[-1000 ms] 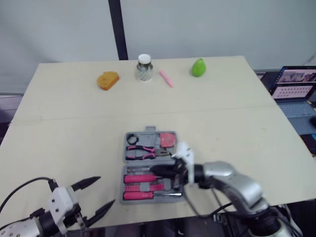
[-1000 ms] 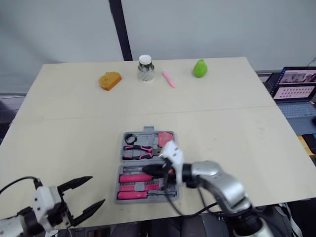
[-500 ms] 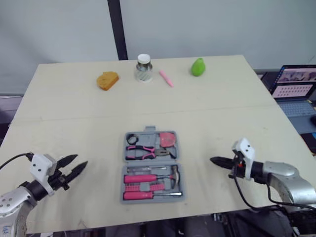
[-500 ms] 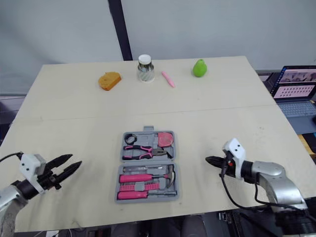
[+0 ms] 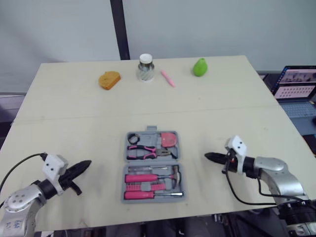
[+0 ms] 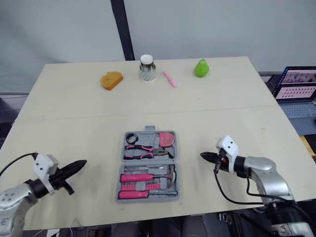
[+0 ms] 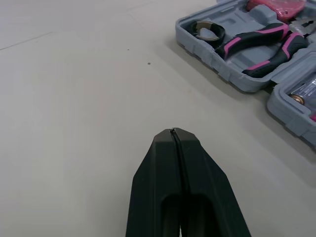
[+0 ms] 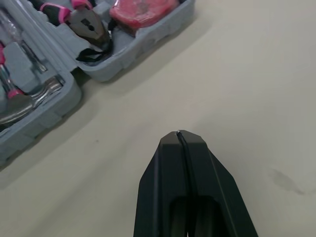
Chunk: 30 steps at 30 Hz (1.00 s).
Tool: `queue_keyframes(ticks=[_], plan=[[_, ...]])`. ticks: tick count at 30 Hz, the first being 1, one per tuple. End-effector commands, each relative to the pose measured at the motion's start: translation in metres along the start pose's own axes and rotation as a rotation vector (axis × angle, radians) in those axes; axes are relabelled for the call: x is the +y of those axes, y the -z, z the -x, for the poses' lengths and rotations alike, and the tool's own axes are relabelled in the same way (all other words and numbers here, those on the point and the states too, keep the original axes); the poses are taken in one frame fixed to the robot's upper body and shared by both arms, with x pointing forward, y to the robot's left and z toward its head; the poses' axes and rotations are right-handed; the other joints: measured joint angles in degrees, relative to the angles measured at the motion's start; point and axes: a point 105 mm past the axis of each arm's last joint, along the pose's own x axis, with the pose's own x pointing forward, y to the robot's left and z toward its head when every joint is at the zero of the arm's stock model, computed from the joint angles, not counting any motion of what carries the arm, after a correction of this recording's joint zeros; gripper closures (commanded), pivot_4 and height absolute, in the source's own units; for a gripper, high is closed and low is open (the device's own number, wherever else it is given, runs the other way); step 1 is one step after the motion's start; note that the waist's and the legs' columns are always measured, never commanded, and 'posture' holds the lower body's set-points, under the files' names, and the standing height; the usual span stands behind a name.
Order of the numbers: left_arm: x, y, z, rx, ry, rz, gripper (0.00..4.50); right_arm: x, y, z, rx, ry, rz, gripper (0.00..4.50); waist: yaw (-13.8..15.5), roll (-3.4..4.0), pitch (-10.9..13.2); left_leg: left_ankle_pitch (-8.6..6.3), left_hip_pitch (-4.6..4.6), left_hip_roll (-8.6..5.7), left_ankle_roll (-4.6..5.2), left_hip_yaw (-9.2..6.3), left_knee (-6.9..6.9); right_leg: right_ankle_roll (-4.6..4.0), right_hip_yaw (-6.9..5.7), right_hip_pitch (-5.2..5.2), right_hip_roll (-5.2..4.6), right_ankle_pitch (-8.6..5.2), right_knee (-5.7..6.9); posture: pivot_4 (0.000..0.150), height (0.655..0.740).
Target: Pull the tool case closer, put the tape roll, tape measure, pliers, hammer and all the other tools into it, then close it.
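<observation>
A grey tool case (image 5: 173,159) lies open near the table's front edge, both halves flat. Its far half holds a small black tape roll (image 5: 133,140), pink-handled pliers (image 5: 143,150) and a pink tape measure (image 5: 169,138). Its near half holds a hammer (image 5: 155,177) and pink-handled drivers (image 5: 139,194). My left gripper (image 5: 87,163) is shut and empty over bare table, well left of the case. My right gripper (image 5: 208,156) is shut and empty, pointing at the case from its right. In the left wrist view the pliers (image 7: 266,47) and tape roll (image 7: 207,31) lie beyond the shut fingers.
Along the table's far edge stand an orange bread-like piece (image 5: 109,79), a glass jar with a white lid (image 5: 145,67), a pink marker (image 5: 166,78) and a green pear (image 5: 199,67). A laptop (image 5: 298,88) sits off the table to the right.
The right gripper has left the near half of the case and drawn back to its right. The left gripper has shut from wide open and shifted slightly over the table.
</observation>
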Motion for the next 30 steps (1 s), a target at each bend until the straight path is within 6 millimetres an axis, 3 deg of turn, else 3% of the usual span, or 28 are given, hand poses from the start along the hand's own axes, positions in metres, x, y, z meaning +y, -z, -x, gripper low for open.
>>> queue_keyframes(ticks=[1, 6, 11, 16, 22, 30], plan=[[-0.010, -0.006, -0.016, -0.013, 0.048, -0.020, 4.49, 0.008, -0.008, -0.009, 0.009, -0.034, 0.051, 4.50, 0.0, 0.00, 0.0, 0.00, 0.00, -0.01, 0.00, 0.00, 0.00, 0.00, 0.00, 0.00, 0.00, 0.00, 0.01, 0.150, 0.7400], [-0.017, -0.008, -0.041, -0.011, 0.090, -0.030, 4.49, 0.009, -0.009, -0.023, 0.046, -0.019, 0.096, 4.50, 0.0, 0.01, 0.0, 0.02, 0.00, -0.02, -0.03, -0.01, 0.00, 0.00, -0.01, -0.01, 0.00, 0.00, 0.04, 0.150, 0.7400], [-0.023, -0.014, -0.055, -0.031, 0.134, -0.035, 4.49, 0.009, -0.015, -0.025, 0.020, -0.003, 0.090, 4.50, 0.0, 0.01, 0.0, 0.02, -0.01, -0.04, -0.03, -0.01, 0.00, 0.00, -0.03, -0.02, 0.01, 0.00, 0.05, 0.150, 0.7400], [-0.028, -0.007, -0.067, 0.003, 0.168, -0.050, 4.49, 0.007, -0.010, -0.030, 0.038, 0.013, 0.073, 4.50, 0.0, 0.01, 0.0, 0.03, 0.00, -0.05, -0.04, -0.01, 0.01, 0.00, -0.03, -0.01, 0.01, 0.00, 0.06, 0.150, 0.7400], [-0.037, -0.006, -0.086, 0.002, 0.200, -0.054, 4.49, 0.018, -0.014, -0.048, 0.036, -0.025, 0.074, 4.50, 0.0, 0.01, 0.0, 0.05, -0.01, -0.05, -0.05, -0.01, 0.02, 0.00, -0.03, -0.02, 0.03, 0.00, 0.07, 0.150, 0.7400], [-0.050, 0.001, -0.089, 0.053, 0.260, -0.040, 4.49, 0.037, -0.019, -0.062, 0.039, -0.096, 0.076, 4.50, 0.0, 0.01, 0.0, 0.07, -0.02, -0.08, -0.05, -0.06, 0.03, 0.01, -0.03, -0.01, 0.01, 0.01, 0.10, 0.150, 0.7400]])
